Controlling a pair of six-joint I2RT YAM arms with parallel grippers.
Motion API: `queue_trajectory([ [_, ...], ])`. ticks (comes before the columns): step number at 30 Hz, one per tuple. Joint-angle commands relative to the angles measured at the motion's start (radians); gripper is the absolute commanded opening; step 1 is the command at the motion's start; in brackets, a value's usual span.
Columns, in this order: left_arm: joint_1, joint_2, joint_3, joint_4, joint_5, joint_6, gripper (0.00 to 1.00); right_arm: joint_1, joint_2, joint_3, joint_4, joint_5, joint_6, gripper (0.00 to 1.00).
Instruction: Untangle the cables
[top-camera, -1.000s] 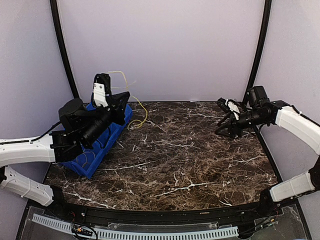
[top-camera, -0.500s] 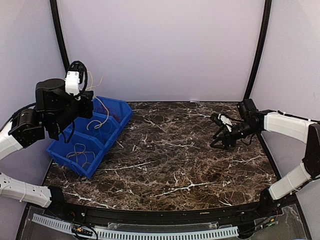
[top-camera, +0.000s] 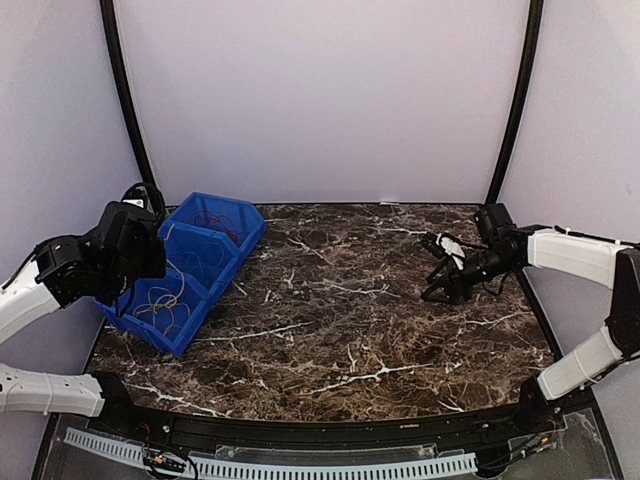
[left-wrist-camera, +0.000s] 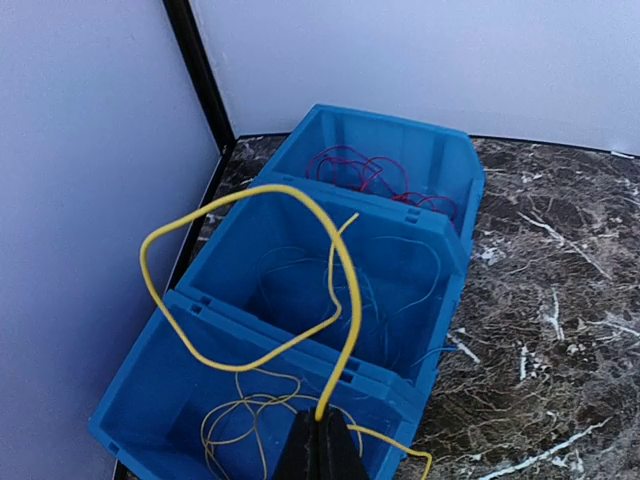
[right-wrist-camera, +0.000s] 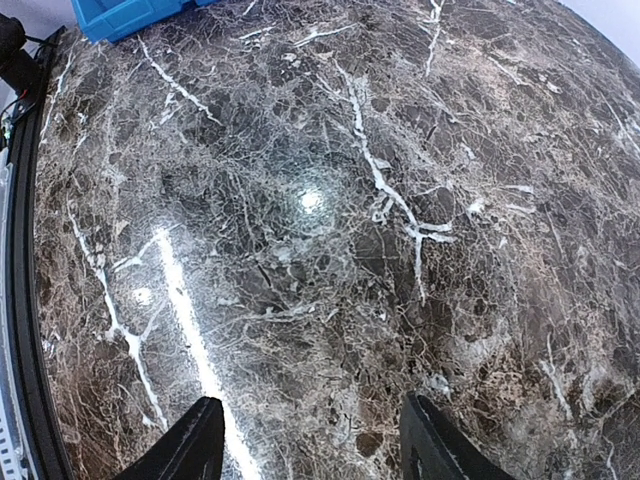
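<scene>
Pinching yellow cable (left-wrist-camera: 350, 275) in left end effector (left-wrist-camera: 321, 430) over near bay of bin (left-wrist-camera: 455, 170) | lower first, release only once loop hangs wholly inside | holding right end effector (right-wrist-camera: 310, 440) wide above bench (right-wrist-camera: 330, 200)

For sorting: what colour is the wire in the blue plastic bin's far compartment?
Thin red wire, clearest in left wrist view.

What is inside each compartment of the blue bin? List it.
Blue bin: far compartment, red cables; middle, blue cables; near, yellow cables, one pinched by the left hand. That hand hides the near compartment's back left part.
</scene>
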Motion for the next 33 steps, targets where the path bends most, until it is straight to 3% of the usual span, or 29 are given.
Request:
queue_trajectory([
  [1,0.132,-0.022,-0.070,-0.050,0.060,-0.071,0.00,-0.002,-0.018,-0.013,0.012,0.000,-0.014,0.62],
  [12,0.427,0.056,-0.184,0.083,0.345,-0.050,0.00,-0.001,-0.009,-0.017,-0.005,-0.002,-0.026,0.62],
  [21,0.456,0.133,-0.222,0.105,0.436,-0.173,0.00,-0.002,0.020,-0.010,-0.023,-0.005,-0.037,0.62],
  [25,0.456,-0.021,-0.212,0.092,0.407,-0.229,0.00,-0.001,0.030,-0.009,-0.027,-0.009,-0.041,0.62],
  [29,0.456,-0.195,-0.204,0.117,0.351,-0.171,0.00,0.000,0.042,-0.002,-0.032,-0.016,-0.043,0.62],
  [33,0.456,-0.217,-0.146,0.063,0.336,-0.149,0.00,0.000,0.057,0.001,-0.037,-0.018,-0.048,0.62],
])
